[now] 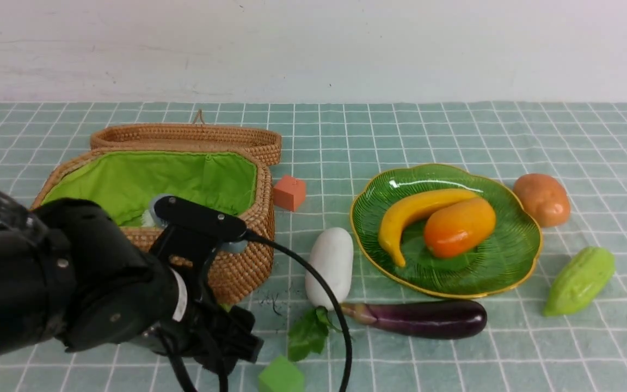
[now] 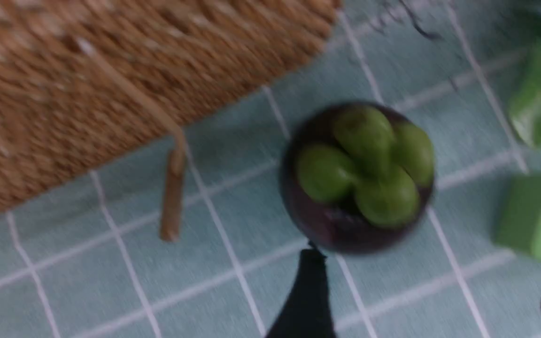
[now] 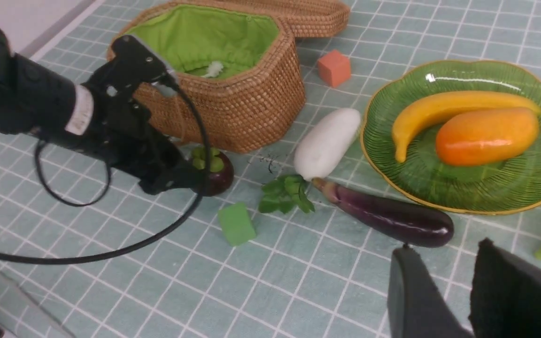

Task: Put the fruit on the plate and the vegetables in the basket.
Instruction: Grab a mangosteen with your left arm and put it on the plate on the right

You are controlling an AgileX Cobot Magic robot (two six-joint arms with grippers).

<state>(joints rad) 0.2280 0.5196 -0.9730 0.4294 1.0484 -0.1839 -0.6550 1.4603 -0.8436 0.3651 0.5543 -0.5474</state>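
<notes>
Mangosteen [image 3: 219, 177] sits on the desk [image 1: 455, 130], cap up, just in front of the basket [image 1: 248, 256] and close to its woven front wall. The front view hides it behind the left arm. Left gripper [image 3: 176, 176] is right at the fruit. In the left wrist view its two dark fingers [image 2: 308, 291] stand wide apart. The mangosteen [image 2: 357, 176] lies just ahead of them, off centre toward one finger and not between them, and I cannot tell if that finger touches it. It is round, so it has no long axis to align with. The rind is glossy dark purple and the cap has four smooth green lobes, so I judge it slippery and likely to roll. Left arm is clearly the nearer one. Plate [image 1: 526, 261], ribbed green glass with a gold rim, lies well off to the robot's right past the white radish [image 1: 330, 264], and already carries the banana [image 1: 411, 212] and mango [image 1: 459, 227]. A matte green cube [image 3: 236, 224] lies near the fruit. Right gripper [image 3: 444, 256] is held high above the table, fingers slightly parted and empty.
</notes>
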